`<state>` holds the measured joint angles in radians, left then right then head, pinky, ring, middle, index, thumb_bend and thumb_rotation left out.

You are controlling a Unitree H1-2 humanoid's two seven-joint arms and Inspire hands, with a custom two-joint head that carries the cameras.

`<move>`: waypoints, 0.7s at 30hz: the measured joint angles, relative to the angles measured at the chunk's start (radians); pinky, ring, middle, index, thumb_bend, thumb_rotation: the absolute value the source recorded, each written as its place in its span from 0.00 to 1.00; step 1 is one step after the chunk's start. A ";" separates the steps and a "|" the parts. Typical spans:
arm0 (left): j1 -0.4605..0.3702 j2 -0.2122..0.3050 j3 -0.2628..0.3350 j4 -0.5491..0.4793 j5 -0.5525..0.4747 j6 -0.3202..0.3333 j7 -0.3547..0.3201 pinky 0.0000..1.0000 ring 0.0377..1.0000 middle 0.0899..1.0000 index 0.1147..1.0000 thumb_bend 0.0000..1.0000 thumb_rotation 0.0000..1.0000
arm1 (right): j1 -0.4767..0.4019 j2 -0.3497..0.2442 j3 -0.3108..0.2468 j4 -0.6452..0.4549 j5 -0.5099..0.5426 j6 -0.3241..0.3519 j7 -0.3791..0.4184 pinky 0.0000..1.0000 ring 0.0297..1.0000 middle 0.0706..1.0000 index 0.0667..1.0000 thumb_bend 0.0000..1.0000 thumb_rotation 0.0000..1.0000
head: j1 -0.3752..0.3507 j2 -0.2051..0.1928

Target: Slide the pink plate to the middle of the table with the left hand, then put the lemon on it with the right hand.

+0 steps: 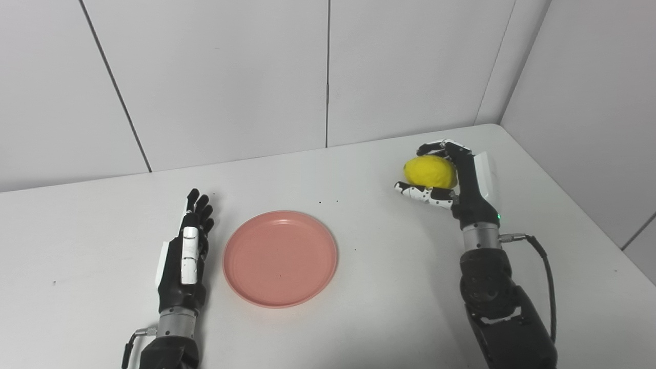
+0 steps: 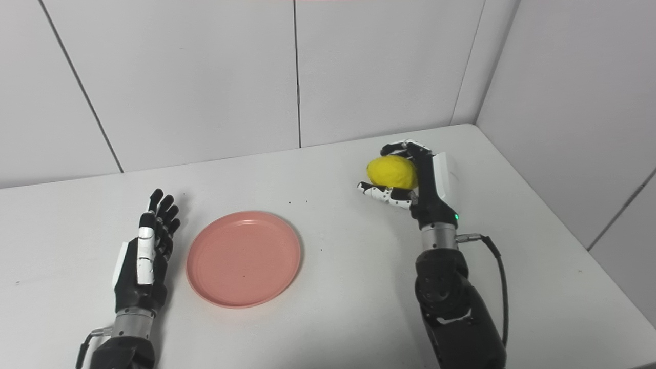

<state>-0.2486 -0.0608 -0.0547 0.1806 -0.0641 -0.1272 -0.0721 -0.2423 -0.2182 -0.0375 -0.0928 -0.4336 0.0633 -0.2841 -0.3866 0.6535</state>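
A round pink plate (image 1: 280, 258) lies flat on the white table, a little left of its middle, with nothing on it. My left hand (image 1: 187, 250) rests just to the plate's left, fingers straight and apart, holding nothing, a small gap from the rim. A yellow lemon (image 1: 430, 171) is at the far right of the table, wrapped by my right hand (image 1: 457, 177), fingers curled over its top and thumb under it. Whether the lemon is lifted off the table I cannot tell.
The white table (image 1: 359, 307) meets white panelled walls at the back and at the right. A black cable (image 1: 546, 271) loops off my right wrist. A few small dark specks dot the tabletop near the plate.
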 measured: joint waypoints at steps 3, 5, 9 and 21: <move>0.008 0.001 -0.002 -0.012 0.008 0.009 0.003 0.96 0.97 0.97 0.97 0.62 1.00 | 0.003 0.027 0.027 -0.024 0.000 0.000 0.028 0.43 0.43 0.44 0.47 0.52 0.00 | 0.009 0.005; 0.015 0.001 -0.003 -0.021 0.022 0.017 0.009 0.96 0.97 0.97 0.96 0.62 1.00 | 0.003 0.048 0.049 -0.042 -0.002 0.000 0.041 0.42 0.42 0.44 0.47 0.52 0.00 | 0.014 0.003; 0.018 0.001 -0.005 -0.029 0.025 0.031 0.015 0.96 0.96 0.96 0.96 0.61 1.00 | -0.003 0.082 0.080 -0.053 0.015 0.000 0.078 0.42 0.42 0.45 0.47 0.52 0.00 | 0.034 0.008; 0.022 -0.014 -0.027 -0.035 0.082 0.046 0.054 0.93 0.95 0.94 0.93 0.62 1.00 | -0.022 0.129 0.194 -0.053 0.032 -0.002 0.173 0.41 0.42 0.45 0.47 0.52 0.00 | 0.193 0.026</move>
<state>-0.2262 -0.0750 -0.0814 0.1457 0.0177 -0.0811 -0.0180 -0.2641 -0.0893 0.1565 -0.1456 -0.4021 0.0616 -0.1106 -0.1933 0.6796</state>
